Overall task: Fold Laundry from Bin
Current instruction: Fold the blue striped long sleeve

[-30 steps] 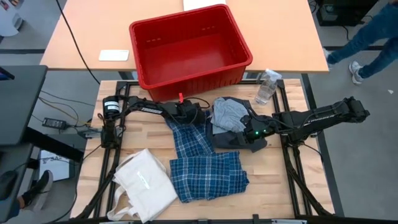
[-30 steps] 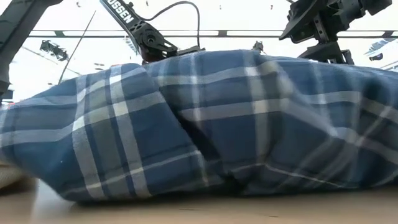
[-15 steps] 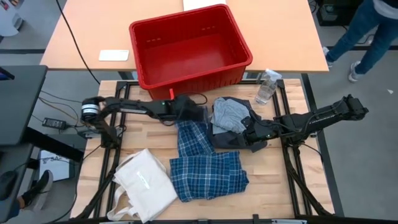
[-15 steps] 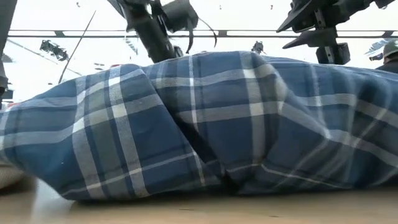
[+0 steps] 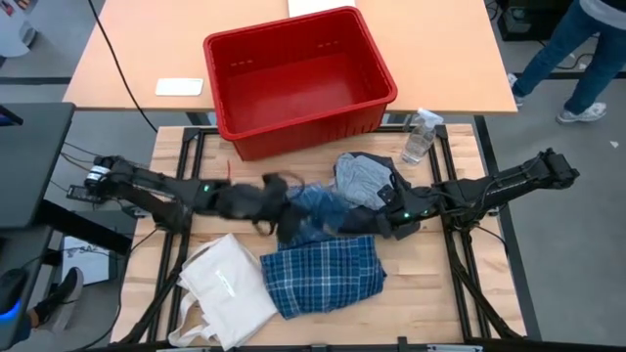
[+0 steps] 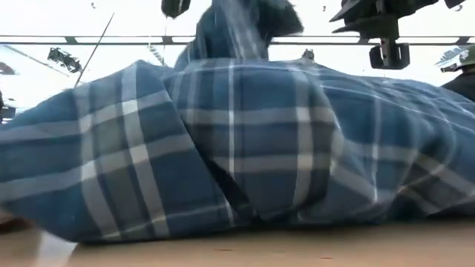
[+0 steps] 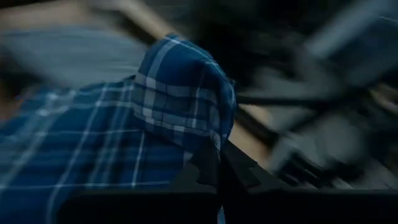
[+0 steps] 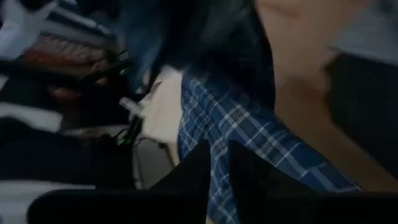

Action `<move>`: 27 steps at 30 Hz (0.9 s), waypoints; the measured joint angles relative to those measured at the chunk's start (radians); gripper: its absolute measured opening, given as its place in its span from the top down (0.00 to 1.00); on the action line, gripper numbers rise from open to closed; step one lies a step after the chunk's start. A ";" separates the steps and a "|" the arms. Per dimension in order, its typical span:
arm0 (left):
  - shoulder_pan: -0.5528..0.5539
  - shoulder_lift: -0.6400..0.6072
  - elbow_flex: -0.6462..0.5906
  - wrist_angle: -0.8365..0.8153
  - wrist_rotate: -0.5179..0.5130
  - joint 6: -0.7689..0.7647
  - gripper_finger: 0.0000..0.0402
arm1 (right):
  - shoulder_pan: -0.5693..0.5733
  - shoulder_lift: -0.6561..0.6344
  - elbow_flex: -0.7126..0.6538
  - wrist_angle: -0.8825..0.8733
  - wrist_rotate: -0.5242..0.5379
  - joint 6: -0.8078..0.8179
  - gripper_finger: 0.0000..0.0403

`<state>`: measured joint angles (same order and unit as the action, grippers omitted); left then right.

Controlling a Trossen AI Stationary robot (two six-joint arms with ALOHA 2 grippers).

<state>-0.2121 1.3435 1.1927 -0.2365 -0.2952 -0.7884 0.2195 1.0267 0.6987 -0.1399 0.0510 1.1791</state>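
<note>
Nearest the front edge of the wooden table [image 5: 430,293], a cream tote bag [image 5: 227,288] lies at the left, and just beside it the folded lower half of the blue plaid shirt [image 5: 323,276] rests flat; in the low view this shirt [image 6: 237,163] fills almost the whole picture. Behind it, at mid-table, the left gripper [image 5: 277,191] is pinched tight on a bunched fold of the same shirt, lifting the cloth into a peak above the table; the left wrist view shows the plaid peak [image 7: 183,93] caught between that arm's dark fingers. Opposite, the right gripper [image 5: 389,223] lies low at the shirt's other side, against a dark garment [image 5: 354,221]; its fingers stand narrow with plaid cloth at them, though a firm hold cannot be told. A grey garment [image 5: 364,179] sits just behind, near a clear spray bottle [image 5: 420,137]. Farthest back, the red bin [image 5: 298,78] stands on the neighbouring table.
</note>
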 joint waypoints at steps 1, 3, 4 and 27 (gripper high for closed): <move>-0.035 -0.001 0.000 0.041 0.017 0.030 1.00 | -0.002 0.000 0.000 0.014 -0.016 -0.010 0.85; -0.102 0.002 0.000 0.112 0.058 0.079 1.00 | -0.006 0.000 0.000 0.048 -0.047 -0.027 0.88; -0.133 0.016 0.001 0.151 0.067 0.091 1.00 | -0.007 0.000 0.000 0.061 -0.056 -0.031 0.89; -0.418 0.589 0.001 0.300 0.055 -0.090 0.99 | 0.223 0.206 0.000 0.412 -0.047 -0.041 0.99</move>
<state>-0.6300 1.9327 1.1934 0.0631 -0.2405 -0.8783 0.4421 1.2324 0.6987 0.2718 0.0038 1.1385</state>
